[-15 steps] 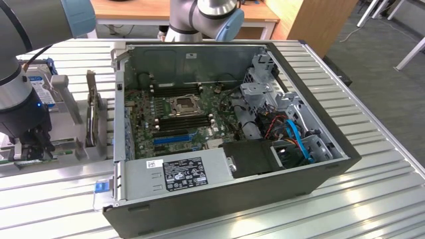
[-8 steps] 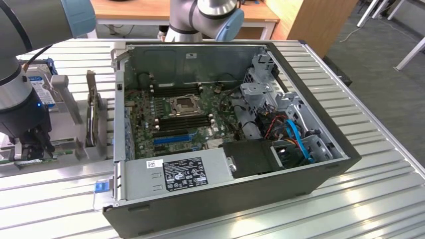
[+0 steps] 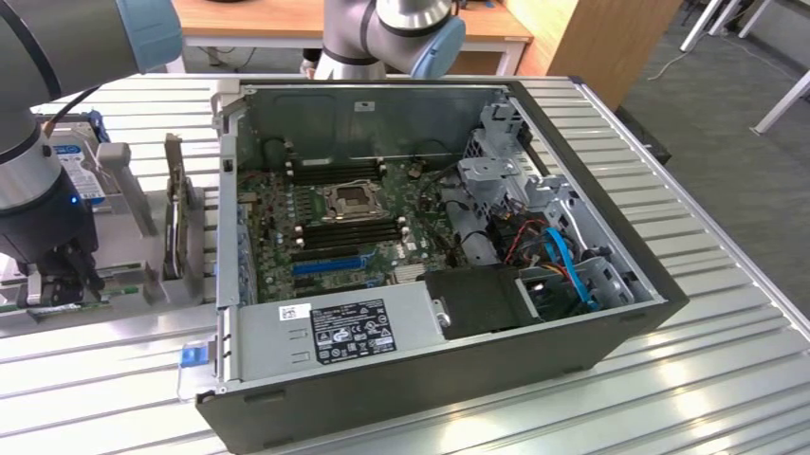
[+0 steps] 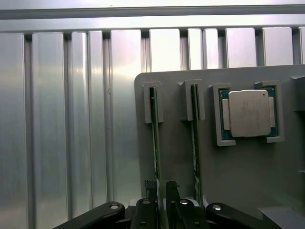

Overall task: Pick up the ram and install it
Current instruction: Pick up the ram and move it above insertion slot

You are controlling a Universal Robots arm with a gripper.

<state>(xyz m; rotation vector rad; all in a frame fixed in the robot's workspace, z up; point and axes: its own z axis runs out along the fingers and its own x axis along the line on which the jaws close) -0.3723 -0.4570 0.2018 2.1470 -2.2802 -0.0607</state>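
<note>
A ribbed aluminium table is carrying the whole setup, with a wooden desk and grey floor lying behind it.

At the exterior view's left, the arm is reaching straight down, and its gripper is sitting low over a grey parts holder. The fingers are standing narrow, one on each face of the ram, and appear to be pinching it near its middle. The ram is standing on its edge in a slot of the holder, its far end sitting in a small grey bracket, so it is not lifted out.

Just beside it, in the neighbouring slot, a second memory stick is standing on edge, parallel to the first and apart from the fingers. Next along the holder, a processor chip with a silver lid is lying flat in a square pocket. In the exterior view, a dark expansion card is standing upright between the holder and the computer.

Further out, toward the middle of the table, an open computer case is lying on its side with the motherboard facing up. The black memory slots are running on both sides of the processor socket, well apart from the gripper. A grey power supply with a label is filling the near corner of the case, and blue cables are looping through the drive bay at the exterior view's right.
</note>
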